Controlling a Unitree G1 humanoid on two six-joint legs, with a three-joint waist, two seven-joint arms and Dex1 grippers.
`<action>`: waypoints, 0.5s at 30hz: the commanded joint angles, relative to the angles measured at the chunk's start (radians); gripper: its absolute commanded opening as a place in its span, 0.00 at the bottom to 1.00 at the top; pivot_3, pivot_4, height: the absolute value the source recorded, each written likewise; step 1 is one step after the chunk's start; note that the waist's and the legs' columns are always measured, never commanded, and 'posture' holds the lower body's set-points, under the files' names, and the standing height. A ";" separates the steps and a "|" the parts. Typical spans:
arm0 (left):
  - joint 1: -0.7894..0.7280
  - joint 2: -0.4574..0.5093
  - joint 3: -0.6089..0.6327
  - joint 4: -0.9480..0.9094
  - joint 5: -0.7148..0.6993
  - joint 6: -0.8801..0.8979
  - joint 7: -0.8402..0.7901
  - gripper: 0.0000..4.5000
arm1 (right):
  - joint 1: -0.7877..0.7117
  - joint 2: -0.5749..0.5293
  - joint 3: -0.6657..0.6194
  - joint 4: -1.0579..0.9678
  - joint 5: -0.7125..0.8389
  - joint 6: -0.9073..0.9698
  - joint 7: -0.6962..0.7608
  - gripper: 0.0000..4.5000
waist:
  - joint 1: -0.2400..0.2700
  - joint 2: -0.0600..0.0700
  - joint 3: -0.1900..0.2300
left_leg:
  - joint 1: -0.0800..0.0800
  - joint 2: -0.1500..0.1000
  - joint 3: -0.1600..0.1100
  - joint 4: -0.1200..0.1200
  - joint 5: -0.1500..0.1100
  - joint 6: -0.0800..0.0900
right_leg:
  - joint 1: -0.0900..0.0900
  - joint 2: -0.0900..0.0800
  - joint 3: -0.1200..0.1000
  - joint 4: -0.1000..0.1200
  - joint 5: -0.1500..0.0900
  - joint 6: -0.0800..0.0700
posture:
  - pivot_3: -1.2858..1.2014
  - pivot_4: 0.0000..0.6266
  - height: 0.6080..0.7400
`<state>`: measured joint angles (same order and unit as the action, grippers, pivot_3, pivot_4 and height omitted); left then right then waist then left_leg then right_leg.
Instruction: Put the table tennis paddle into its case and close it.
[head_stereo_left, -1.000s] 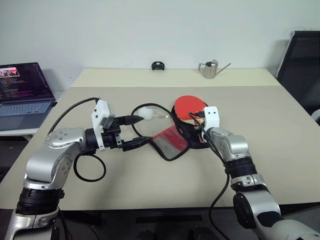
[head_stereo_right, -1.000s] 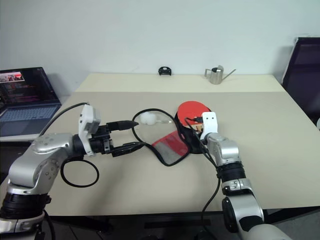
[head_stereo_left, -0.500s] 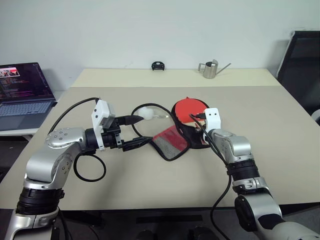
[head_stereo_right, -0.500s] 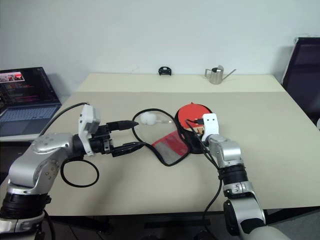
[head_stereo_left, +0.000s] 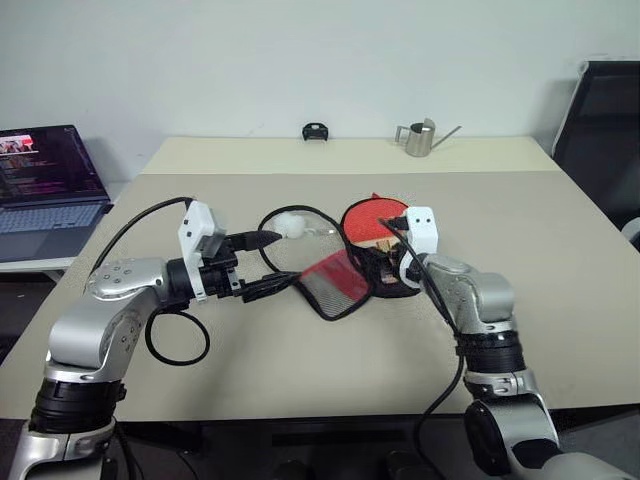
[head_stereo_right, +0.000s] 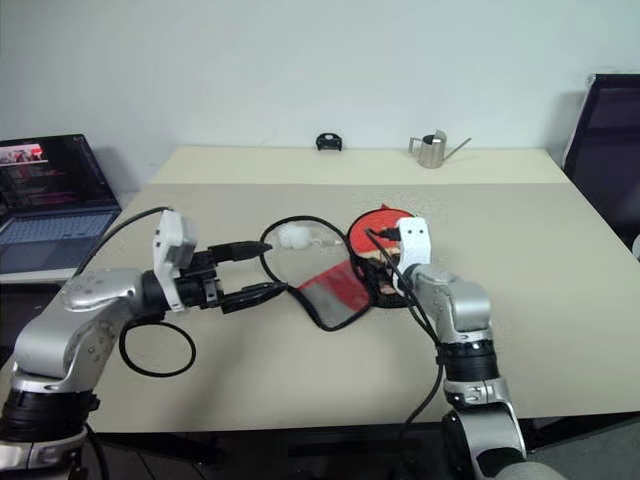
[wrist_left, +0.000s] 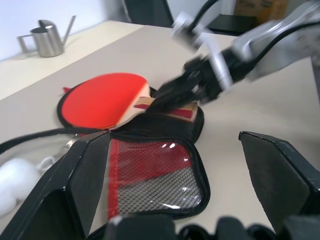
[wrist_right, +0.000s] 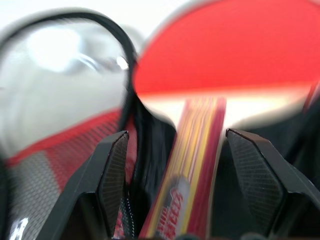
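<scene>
- The table tennis paddle (head_stereo_left: 370, 220) lies flat near the middle of the beige tabletop (head_stereo_left: 560, 260), red face up, sitting on the open black case (wrist_left: 165, 135). The round red head points to about 11 o'clock and the wooden handle runs back toward 5 o'clock, over the narrow end of the case.
- The case lid (head_stereo_left: 335, 285) is flipped open toward 7 o'clock of the paddle. You can see its red panel and black mesh pocket, so the case isn't zipped.
- The right pincer (wrist_right: 172, 165) has its black fingers (wrist_right: 112, 180) spread, one on each side of the handle. From the right wrist view there's a gap on both sides, so it isn't pinching anything.
- The left pincer (head_stereo_left: 262, 264) hangs at about 9 o'clock of the case, level and pointing toward it, with its fingers (wrist_left: 277, 172) spread wide and nothing between them. Its lower fingertip is right by the lid edge, but I can't tell if it touches.
- There's a small white ball (head_stereo_left: 291, 225) at about 9 o'clock of the paddle head, just beside it, with the black rim of the case lid looping around it.
- Further back there's a metal watering can (head_stereo_left: 421, 139) at about 12 o'clock, plus a small black thing (head_stereo_left: 316, 131) near the far edge.
- An open laptop (head_stereo_left: 45, 190) sits way off at 9 o'clock, on a separate surface.
</scene>
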<state>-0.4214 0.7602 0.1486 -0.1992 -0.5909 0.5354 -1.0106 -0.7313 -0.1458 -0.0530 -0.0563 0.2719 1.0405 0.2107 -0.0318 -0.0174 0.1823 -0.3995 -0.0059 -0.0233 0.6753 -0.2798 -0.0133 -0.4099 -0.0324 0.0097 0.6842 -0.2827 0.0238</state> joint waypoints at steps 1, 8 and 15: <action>0.008 0.003 0.037 -0.040 -0.020 -0.011 0.010 1.00 | 0.036 -0.115 0.012 -0.147 0.072 0.020 0.140 0.75 | 0.003 0.000 0.000 | 0.000 0.000 0.000 0.000 0.000 0.000 | 0.000 0.000 -0.001 -0.001 0.000 0.000 | 0.52 0.24 1.00; 0.006 -0.001 0.039 -0.009 -0.010 -0.023 0.012 1.00 | 0.062 -0.319 0.033 -0.201 0.148 -0.011 0.357 0.75 | -0.002 0.000 0.000 | 0.001 0.000 0.000 0.000 0.000 0.000 | 0.001 0.001 0.000 -0.001 0.000 0.000 | 0.52 0.24 1.00; -0.007 0.001 0.034 0.035 0.007 -0.043 0.016 1.00 | 0.035 -0.460 0.012 -0.192 0.215 -0.026 0.504 0.99 | 0.000 0.000 0.000 | 0.000 0.000 0.000 0.000 0.000 0.001 | 0.001 0.001 -0.001 -0.001 0.000 0.000 | 0.52 0.24 1.00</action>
<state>-0.4084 0.7577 0.1610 -0.1616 -0.5879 0.5144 -0.9946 -0.6644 -0.5838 -0.0163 -0.2161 0.4598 1.0453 0.6744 -0.0317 -0.0176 0.1824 -0.3990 -0.0054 -0.0238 0.6757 -0.2801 -0.0127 -0.4086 -0.0319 0.0091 0.6829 -0.2827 0.0238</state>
